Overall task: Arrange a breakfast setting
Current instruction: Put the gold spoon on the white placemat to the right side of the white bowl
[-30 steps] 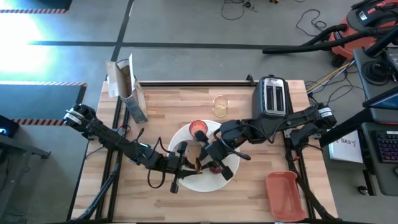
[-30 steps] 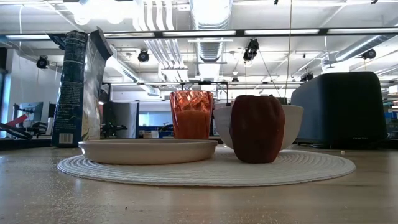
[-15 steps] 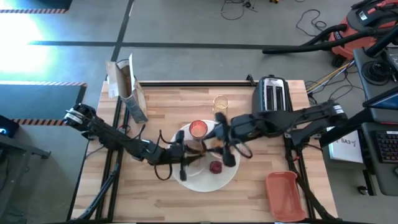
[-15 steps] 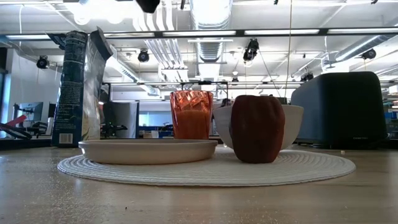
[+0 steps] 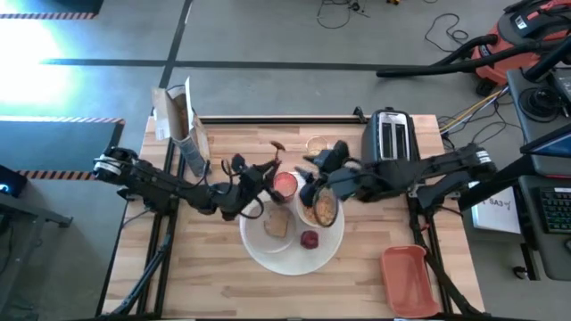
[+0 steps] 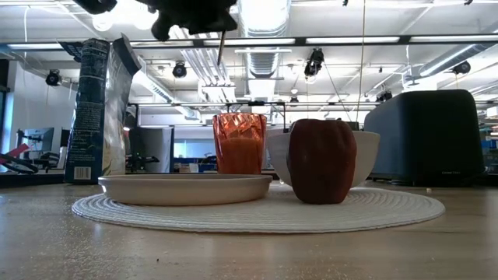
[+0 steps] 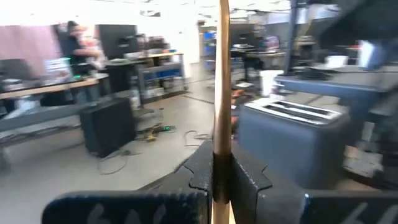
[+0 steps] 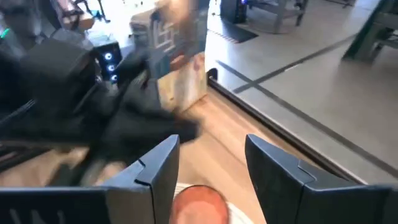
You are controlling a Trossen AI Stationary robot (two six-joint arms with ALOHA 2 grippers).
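Left hand point(image 5: 259, 171) clamped tight on the gold spoon point(image 7: 221, 93), handle pinched between the fingers point(image 7: 249, 180), shaft standing up out of them; raised above the bench point(image 5: 214, 276), just beside the pink-red cup point(image 5: 285, 185) on its far-left side. Right hand point(image 8: 208, 165) parted, nothing between its fingers point(image 8: 280, 174); poised just above the pink-red cup and the white bowl point(image 5: 323, 208).

Around the pink-red cup: white bowl touching or almost touching it at the right, filled with something brownish. Brown toast slice point(image 5: 276, 224) just in front of the cup, lying on the smaller white plate point(image 6: 184, 188). Small dark-red fruit point(image 6: 322, 160) in front of the bowl, standing on the large round white plate point(image 5: 328, 251), which looks woven like a mat from the low view. Toaster point(image 5: 391, 138) well off to the cup's right and behind. Cereal box point(image 5: 183, 129) well off to its left and behind. Clear glass point(image 5: 316, 150) just behind the cup. Red tray point(image 5: 409, 278) far to the front right.
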